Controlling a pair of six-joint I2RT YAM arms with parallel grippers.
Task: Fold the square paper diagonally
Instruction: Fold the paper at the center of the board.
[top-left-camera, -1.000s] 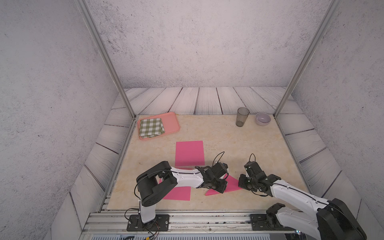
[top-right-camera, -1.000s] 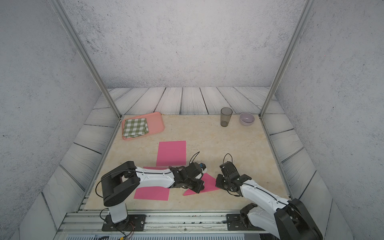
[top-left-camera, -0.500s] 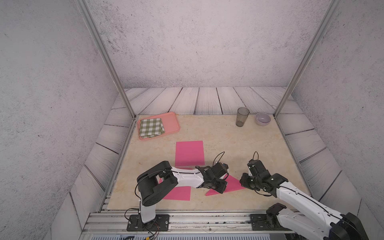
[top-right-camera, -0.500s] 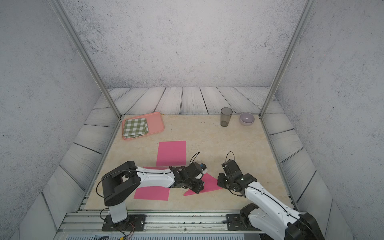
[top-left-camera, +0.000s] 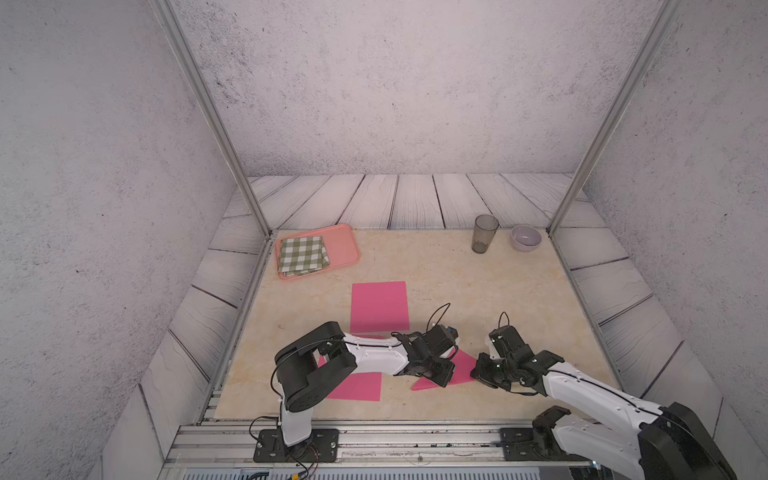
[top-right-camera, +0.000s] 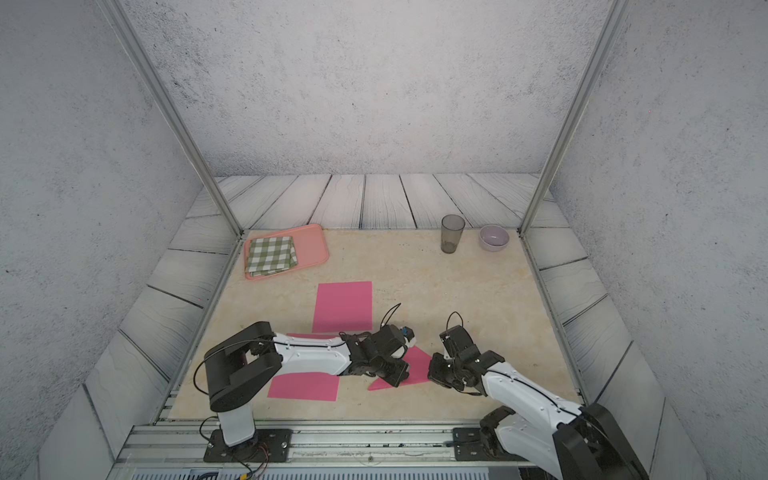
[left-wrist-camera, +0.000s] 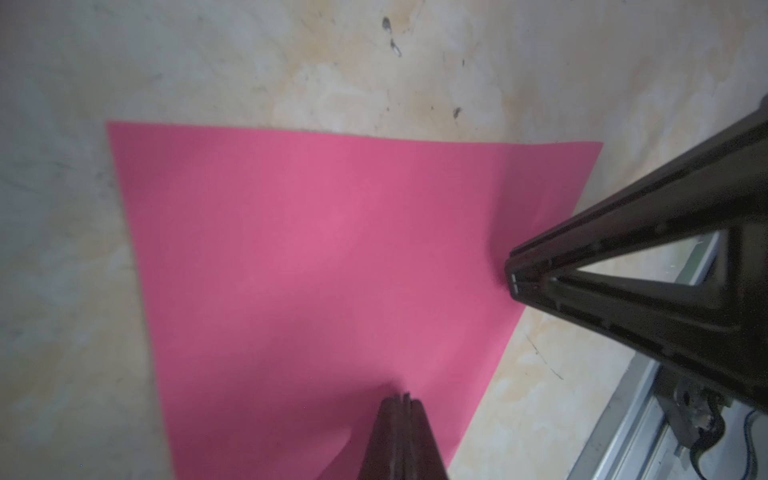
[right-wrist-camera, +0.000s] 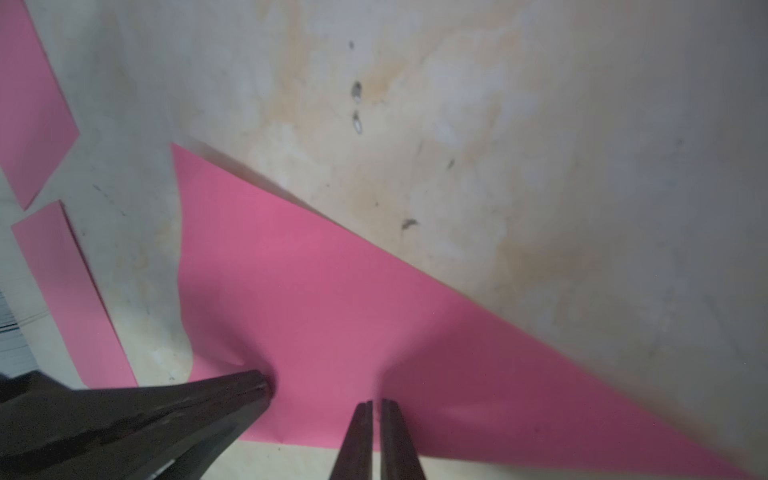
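**Pressing down, side by side**

My left claw (left-wrist-camera: 401, 401) is closed tight, its tip on the pink paper (top-left-camera: 463, 365). My right claw (right-wrist-camera: 377, 403) is all but together, resting on the same sheet. The paper lies folded into a triangle near the desk's (top-left-camera: 457, 270) front edge.

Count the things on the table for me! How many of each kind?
Pink papers: 3
Tray: 1
Checked cloth: 1
Cup: 1
Bowl: 1
Total: 7
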